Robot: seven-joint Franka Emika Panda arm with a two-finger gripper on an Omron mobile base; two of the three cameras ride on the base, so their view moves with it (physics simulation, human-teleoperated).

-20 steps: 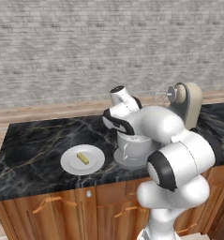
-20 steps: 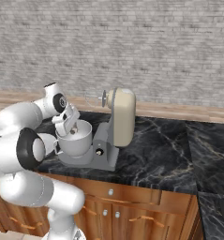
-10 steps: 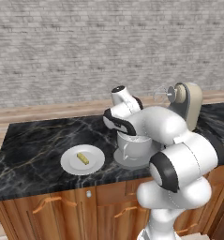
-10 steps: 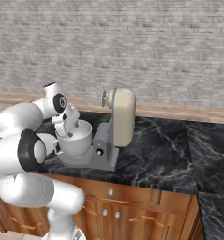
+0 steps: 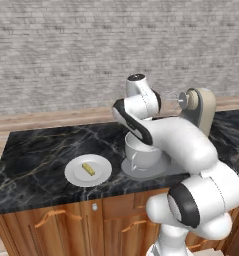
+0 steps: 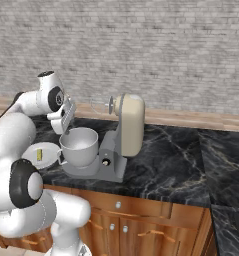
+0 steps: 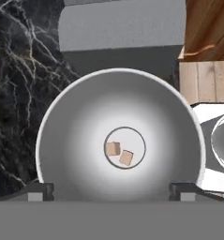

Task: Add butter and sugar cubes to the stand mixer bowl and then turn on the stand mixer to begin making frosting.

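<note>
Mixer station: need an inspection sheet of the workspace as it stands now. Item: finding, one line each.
Surface: black marble counter on wood cabinets.
Job's things: two sugar cubes lie at the bottom of the stand mixer bowl; bowl sits on the stand mixer base, head tilted up; butter lies on the white plate beside the mixer.
Clutter: nothing seen.
Grippers: tool open, empty, above the bowl, pointing down into it.
Cables: nothing seen.
Surroundings: grey brick wall, wood floor behind the counter.
</note>
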